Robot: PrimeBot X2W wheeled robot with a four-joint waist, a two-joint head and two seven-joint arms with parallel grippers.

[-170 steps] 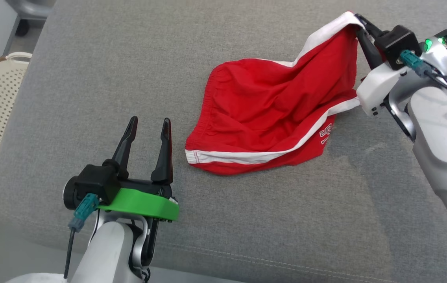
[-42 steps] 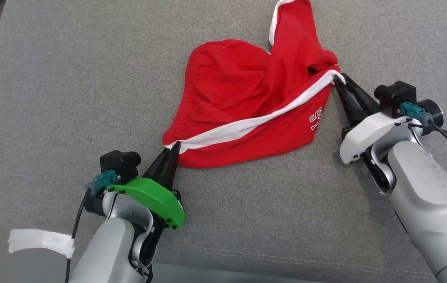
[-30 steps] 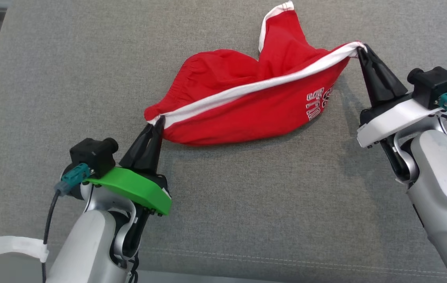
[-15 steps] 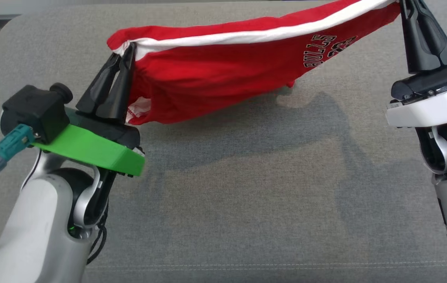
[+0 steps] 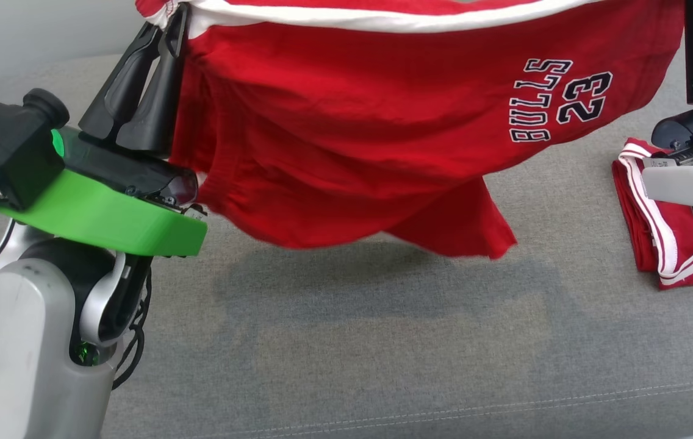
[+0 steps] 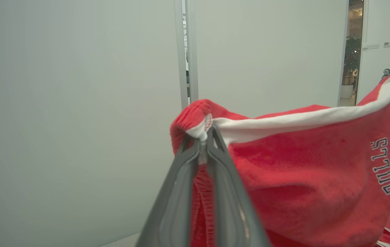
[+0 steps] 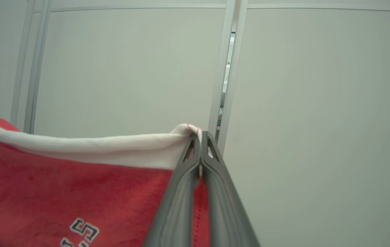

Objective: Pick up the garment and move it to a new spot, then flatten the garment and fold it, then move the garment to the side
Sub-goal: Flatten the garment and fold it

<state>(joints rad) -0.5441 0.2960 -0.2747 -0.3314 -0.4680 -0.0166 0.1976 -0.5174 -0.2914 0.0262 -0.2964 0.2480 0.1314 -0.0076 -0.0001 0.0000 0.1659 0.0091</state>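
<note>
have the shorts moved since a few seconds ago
Yes: up off the cushion where they lay; the shorts now hang above it.

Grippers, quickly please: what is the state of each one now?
Left gripper: shut on the red shorts, at one end of the white band.
Right gripper: shut on the red shorts, at the other end.

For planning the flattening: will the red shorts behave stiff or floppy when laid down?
Probably floppy: the red shorts sag between pinched corners, one leg hanging lower. Likely light: thin fingers hold them by the white trim alone. They may crumple on the gray cushion unless kept stretched.
</note>
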